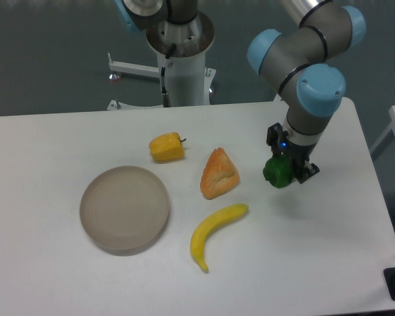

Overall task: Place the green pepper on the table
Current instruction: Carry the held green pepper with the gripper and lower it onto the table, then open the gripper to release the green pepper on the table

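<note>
The green pepper (276, 172) is a small glossy dark-green toy, held just over the white table (329, 250) at its right side. My gripper (284, 170) points straight down and is shut on it, its black fingers on either side of the pepper. From this view I cannot tell whether the pepper's underside touches the tabletop. The arm's grey and blue joints rise above it toward the top right.
A yellow-orange pepper (166, 147) lies at the table's middle back. An orange wedge-shaped toy (218, 174) sits left of the gripper, with a yellow banana (214, 232) in front of it. A round grey-beige plate (124, 208) stands at the left.
</note>
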Robot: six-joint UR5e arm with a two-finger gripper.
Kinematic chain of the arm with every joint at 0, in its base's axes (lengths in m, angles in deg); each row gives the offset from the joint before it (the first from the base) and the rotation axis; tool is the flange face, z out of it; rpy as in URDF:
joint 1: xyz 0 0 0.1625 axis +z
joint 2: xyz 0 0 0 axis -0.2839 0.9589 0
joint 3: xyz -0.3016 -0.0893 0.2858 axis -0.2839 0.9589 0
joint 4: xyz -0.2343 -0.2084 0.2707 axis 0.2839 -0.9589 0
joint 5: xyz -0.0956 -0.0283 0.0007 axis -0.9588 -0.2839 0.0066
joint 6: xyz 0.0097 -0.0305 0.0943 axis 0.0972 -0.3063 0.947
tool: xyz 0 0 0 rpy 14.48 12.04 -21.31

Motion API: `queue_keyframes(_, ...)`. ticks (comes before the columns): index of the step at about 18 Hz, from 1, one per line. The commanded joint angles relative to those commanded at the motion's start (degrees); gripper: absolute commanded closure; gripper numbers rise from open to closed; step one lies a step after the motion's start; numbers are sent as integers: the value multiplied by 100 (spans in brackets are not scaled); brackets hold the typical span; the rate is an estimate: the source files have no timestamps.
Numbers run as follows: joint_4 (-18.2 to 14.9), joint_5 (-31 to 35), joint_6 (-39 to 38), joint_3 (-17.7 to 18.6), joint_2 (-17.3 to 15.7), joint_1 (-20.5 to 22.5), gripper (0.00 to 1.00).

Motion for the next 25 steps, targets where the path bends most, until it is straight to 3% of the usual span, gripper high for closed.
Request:
queue_keyframes(6,97,0,872,985,-449,352,99)
queue_keyframes(10,982,-9,916,1767,-607,361,97)
queue_keyframes(12,1134,-9,1126,1830,-607,370,93)
queue_keyframes(17,1134,-26,2006,1716,-607,686,60)
queue_keyframes(19,1134,-44,1989,1803,-607,686,27)
queue_keyframes(20,1134,-53,1989,1812,-599,660,1)
queue_keyframes(25,1099,-62,1919,1751,-616,634,0)
